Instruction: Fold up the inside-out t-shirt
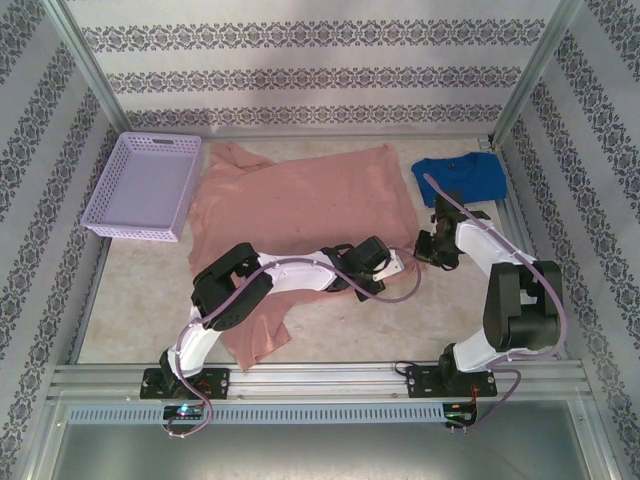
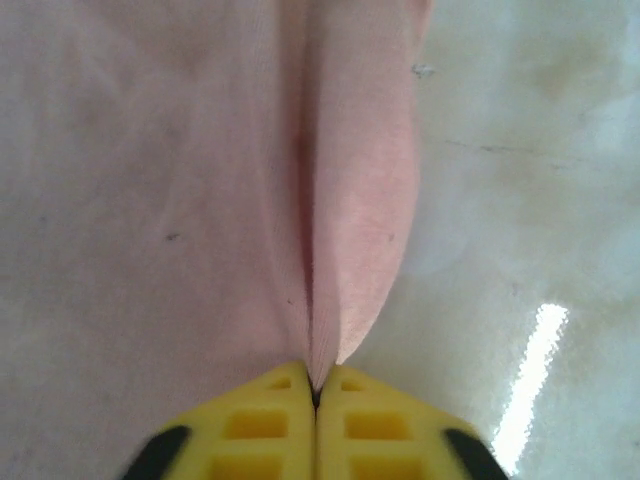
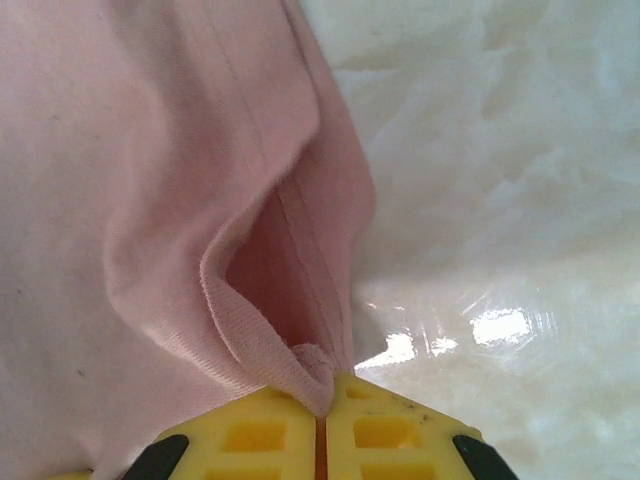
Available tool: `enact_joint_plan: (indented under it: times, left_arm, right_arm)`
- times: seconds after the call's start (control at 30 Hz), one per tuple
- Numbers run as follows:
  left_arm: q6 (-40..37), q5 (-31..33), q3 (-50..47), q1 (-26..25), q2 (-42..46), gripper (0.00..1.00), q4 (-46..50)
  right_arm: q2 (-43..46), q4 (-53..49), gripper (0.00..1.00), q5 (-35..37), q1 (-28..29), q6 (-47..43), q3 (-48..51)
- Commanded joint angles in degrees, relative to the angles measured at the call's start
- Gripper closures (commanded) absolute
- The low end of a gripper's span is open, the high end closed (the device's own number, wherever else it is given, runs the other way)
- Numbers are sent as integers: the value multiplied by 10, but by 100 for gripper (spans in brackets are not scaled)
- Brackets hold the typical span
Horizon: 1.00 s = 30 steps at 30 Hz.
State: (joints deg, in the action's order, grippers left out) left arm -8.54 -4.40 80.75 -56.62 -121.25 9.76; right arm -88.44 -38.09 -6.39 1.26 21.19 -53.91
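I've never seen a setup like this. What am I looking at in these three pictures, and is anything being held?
Two white robot arms are bolted at the near edge of a table. The top picture looks down from above and behind them; the other two come from a camera on each wrist. On the table lie a pink t-shirt, a lilac basket and a blue t-shirt. The left tool is shut on a fold of the pink t-shirt; the right tool is shut on its hemmed edge.
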Motion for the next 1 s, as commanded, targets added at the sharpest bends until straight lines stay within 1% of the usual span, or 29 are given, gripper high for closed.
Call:
enact_joint_plan:
  times: [0.0, 0.1, 0.2, 0.23, 0.3, 0.4, 0.5, 0.57, 0.67, 0.77, 0.87, 0.93, 0.97]
  left_arm:
    - [-6, 27, -74, 12, 36, 100, 24]
    - [17, 1, -134, 22, 84, 100, 3]
    - [35, -11, -144, 22, 88, 100, -1]
    - [41, -15, -142, 22, 85, 100, -2]
    - [55, -22, -139, 22, 78, 100, -9]
    - [68, -31, -137, 22, 75, 100, -18]
    - [72, -37, -133, 22, 72, 100, -16]
    - [72, -37, -129, 22, 68, 100, -13]
    - [70, -36, -125, 22, 68, 100, -11]
    - [70, -35, -123, 22, 68, 100, -10]
    - [70, -35, -122, 22, 68, 100, -11]
    - [71, -35, -123, 22, 69, 100, -11]
    - [71, -35, -123, 22, 69, 100, -10]
  right_arm:
    - [-23, -43, 90, 61, 3, -30, -37]
    - [-45, -75, 86, 144, 21, -43, -70]
    - [-53, -94, 80, 177, 30, -49, -90]
    - [-47, -95, 78, 171, 34, -50, -89]
    - [-21, -90, 70, 135, 43, -45, -74]
    - [31, -83, 62, 81, 53, -23, -32]
    - [90, -48, 55, 3, 79, 26, 40]
    - [121, -20, 52, -24, 101, 67, 84]
    - [148, 1, 52, -25, 123, 109, 128]
    - [155, 18, 54, -19, 132, 123, 155]
    - [133, 40, 57, -4, 136, 123, 161]
    - [114, 58, 59, 14, 131, 115, 157]
    - [104, 66, 61, 12, 126, 111, 153]
